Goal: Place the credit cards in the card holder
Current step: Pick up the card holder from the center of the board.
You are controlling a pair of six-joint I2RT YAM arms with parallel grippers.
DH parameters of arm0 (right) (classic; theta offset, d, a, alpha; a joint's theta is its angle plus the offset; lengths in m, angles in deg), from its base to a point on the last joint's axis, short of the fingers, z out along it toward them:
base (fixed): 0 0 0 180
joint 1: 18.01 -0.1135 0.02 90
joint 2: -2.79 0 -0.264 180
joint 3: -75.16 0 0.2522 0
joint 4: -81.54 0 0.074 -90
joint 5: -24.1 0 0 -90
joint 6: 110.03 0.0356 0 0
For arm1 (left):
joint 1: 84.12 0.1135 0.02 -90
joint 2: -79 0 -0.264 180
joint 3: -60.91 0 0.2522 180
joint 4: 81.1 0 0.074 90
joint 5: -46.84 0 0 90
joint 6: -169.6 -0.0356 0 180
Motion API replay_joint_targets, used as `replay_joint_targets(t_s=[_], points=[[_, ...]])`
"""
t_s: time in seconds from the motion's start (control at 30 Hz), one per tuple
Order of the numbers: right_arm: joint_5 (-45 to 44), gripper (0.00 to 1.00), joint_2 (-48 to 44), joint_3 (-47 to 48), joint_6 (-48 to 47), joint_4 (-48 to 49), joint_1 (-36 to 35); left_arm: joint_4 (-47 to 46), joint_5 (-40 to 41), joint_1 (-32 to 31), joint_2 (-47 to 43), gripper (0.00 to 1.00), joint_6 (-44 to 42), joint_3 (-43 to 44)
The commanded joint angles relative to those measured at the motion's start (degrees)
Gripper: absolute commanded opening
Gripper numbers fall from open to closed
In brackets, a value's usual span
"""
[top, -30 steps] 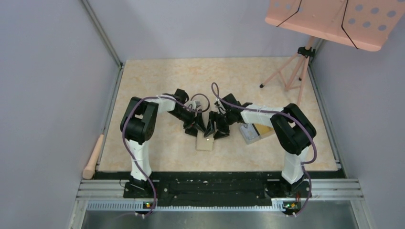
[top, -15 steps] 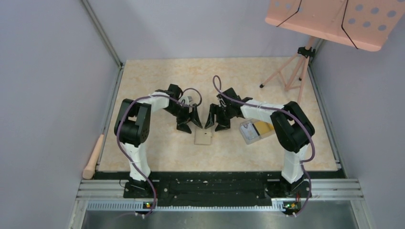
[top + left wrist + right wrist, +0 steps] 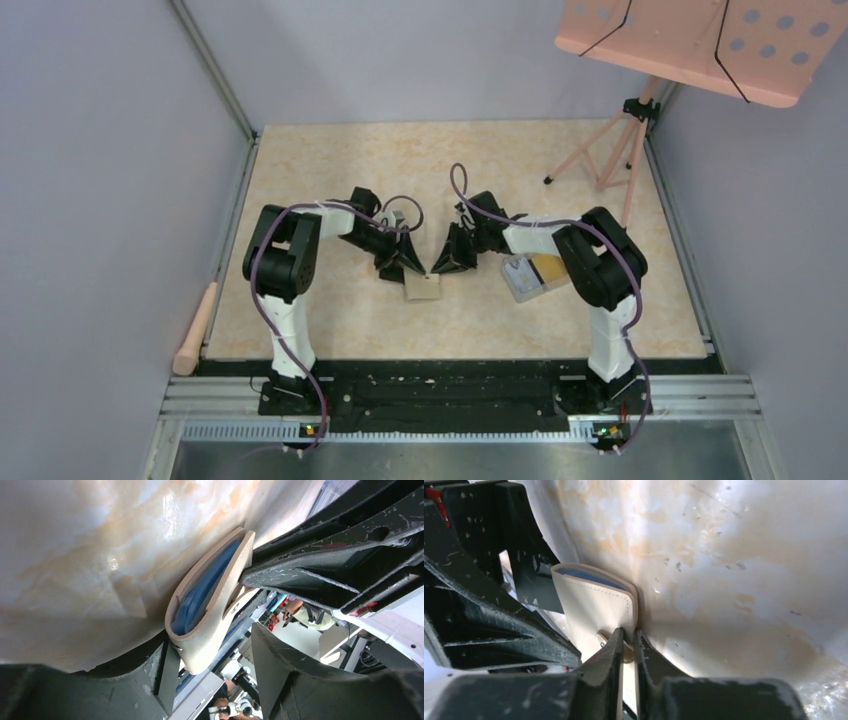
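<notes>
The beige card holder (image 3: 423, 288) lies mid-table between my two grippers. In the right wrist view my right gripper (image 3: 628, 647) is shut on the card holder's (image 3: 591, 605) near edge, by its snap. In the left wrist view the card holder (image 3: 212, 610) gapes a little and shows blue pockets. Its corner sits between the jaws of my left gripper (image 3: 220, 680), against one finger (image 3: 162, 675), and the jaws stand well apart. From above, the left gripper (image 3: 402, 266) and right gripper (image 3: 447, 263) point at each other over the holder. Golden-yellow credit cards (image 3: 548, 268) lie in a clear box.
The clear plastic box (image 3: 520, 280) sits right of the holder, under the right arm. A pink music stand (image 3: 700, 40) on a tripod (image 3: 600, 160) occupies the back right corner. A wooden stick (image 3: 195, 328) lies outside the left rail.
Both grippers drew back from the holder, then came in low again. The right gripper has closed on the holder's edge; the left widened, then narrowed somewhat. The holder shifted slightly.
</notes>
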Motion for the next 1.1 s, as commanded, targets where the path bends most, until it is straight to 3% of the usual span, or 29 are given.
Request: replay_joint_targets(t_s=[0.0, 0.17, 0.33, 0.6, 0.83, 1.07], points=[[2.9, 0.0, 0.0, 1.5, 0.7, 4.8, 0.4, -3.6, -0.8, 0.7, -0.4, 0.58, -1.2, 2.2], [2.6, 0.0, -3.0, 4.0, 0.3, 2.8, 1.7, -1.6, 0.4, 3.0, -4.4, 0.56, -2.6, 2.9], [2.6, 0.0, -6.1, 6.9, 0.9, 1.5, 3.8, -3.2, -3.4, 6.4, -8.6, 0.47, -1.5, 3.2], [4.7, 0.0, -5.4, 15.5, 1.0, -0.9, 5.3, -3.7, -10.1, 7.3, -9.4, 0.09, -0.8, 7.6], [5.5, 0.0, -3.8, 19.7, 0.9, -2.3, 6.0, -3.4, -8.8, 7.6, -9.4, 0.0, -0.2, 11.2], [5.3, 0.46, -4.8, 18.7, 0.1, -2.9, 8.0, -1.6, -8.6, 7.9, -10.1, 0.0, -1.6, 13.5]])
